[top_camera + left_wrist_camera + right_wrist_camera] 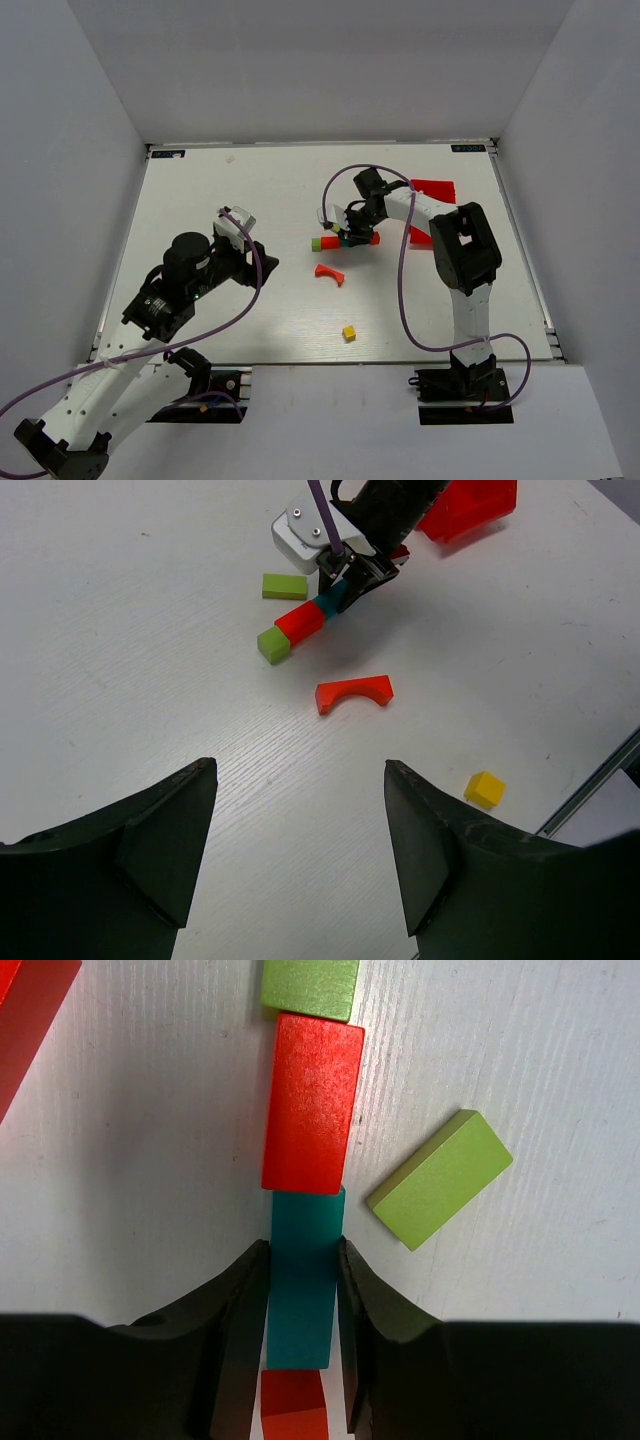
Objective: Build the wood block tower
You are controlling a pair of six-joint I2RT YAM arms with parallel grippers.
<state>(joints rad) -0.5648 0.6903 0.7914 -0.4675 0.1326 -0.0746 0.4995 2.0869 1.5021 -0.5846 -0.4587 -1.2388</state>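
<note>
Wooden blocks lie end to end in a row on the table: a green cube [310,985], a red block [312,1103], a teal bar [303,1275] and an orange-red block [295,1405]. My right gripper [303,1260] is shut on the teal bar, one finger against each long side. A green bar [440,1178] lies loose and tilted beside the row. The top view shows the row [330,241] under my right gripper [350,233], a red arch [329,272] nearer and a yellow cube [349,332] near the front edge. My left gripper [298,770] is open, empty, above bare table.
A larger red plastic bin [433,190] lies partly under the right forearm, to the right of the right gripper, and shows in the left wrist view [470,505]. The table's front edge [330,362] runs just below the yellow cube. White walls enclose the table.
</note>
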